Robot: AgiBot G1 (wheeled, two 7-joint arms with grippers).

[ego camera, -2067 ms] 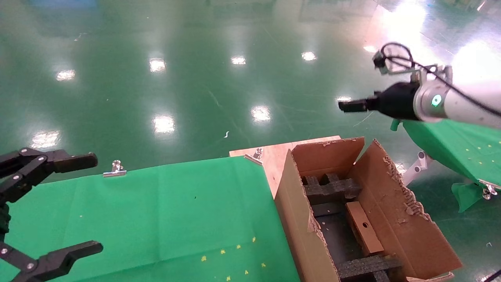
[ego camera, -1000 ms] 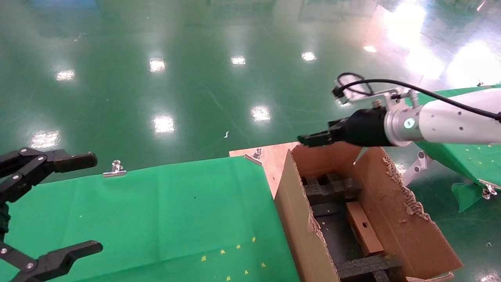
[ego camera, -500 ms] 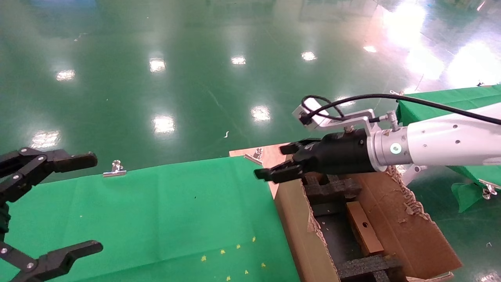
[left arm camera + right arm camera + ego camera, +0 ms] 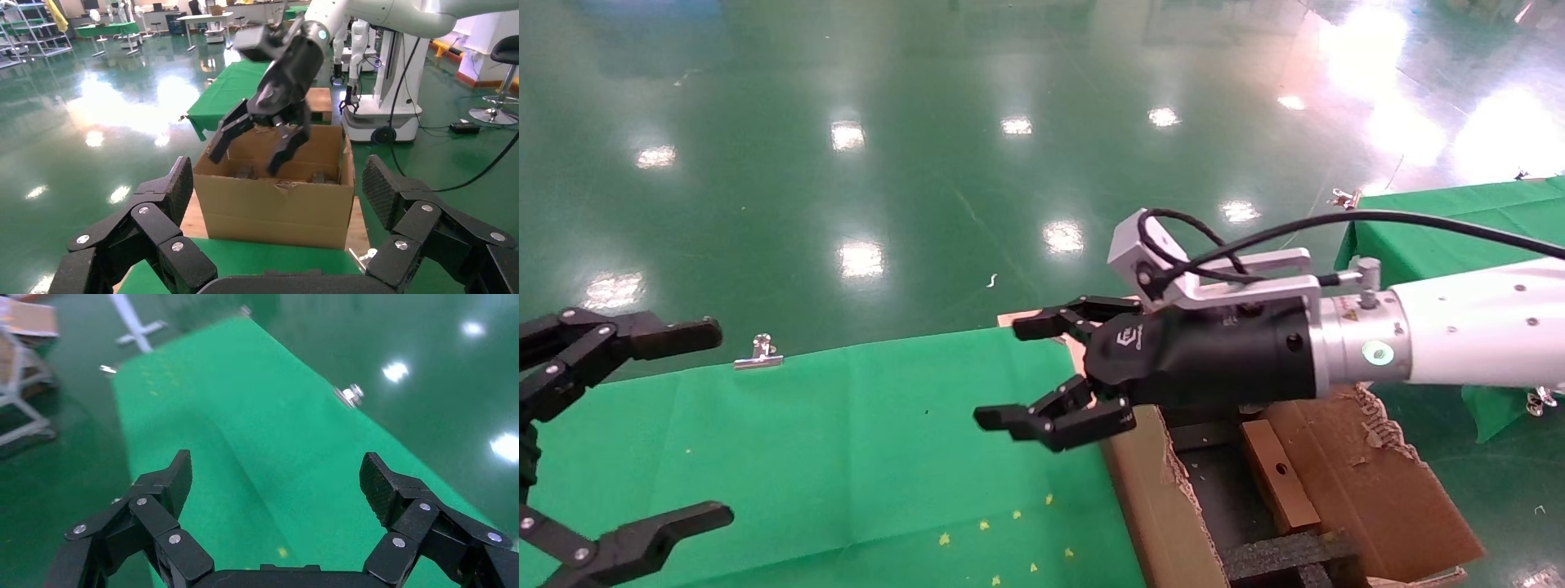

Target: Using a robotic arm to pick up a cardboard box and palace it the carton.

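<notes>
- The cardboard box (image 4: 1279,476) is small, brown and rectangular, with one round punched hole on its top face. It lies inside the carton (image 4: 1369,490), between black foam inserts (image 4: 1287,555), close to the carton's right wall.
- The carton is one large brown corrugated box with ragged, torn flap edges. It stands just beside the right end of the green surface (image 4: 846,441); in the left wrist view its front wall (image 4: 275,205) is plain and closed.
- The right tool (image 4: 1042,371) belongs to the white arm with a silver camera block (image 4: 1140,249), a black cable and a green ring light (image 4: 1375,353). It hangs above the left wall of the carton and the edge of the green surface. Its fingers are spread wide and hold nothing; the left wrist view shows the same (image 4: 254,144).
- The left tool (image 4: 633,425) is all black and stays high at the left side over the green surface, also spread wide and empty.
- I count one small box, one carton, two tools and some silver clips (image 4: 758,353) at the far edge of the surface.
- A second green surface (image 4: 1434,224) stands at the right, behind the arm.
</notes>
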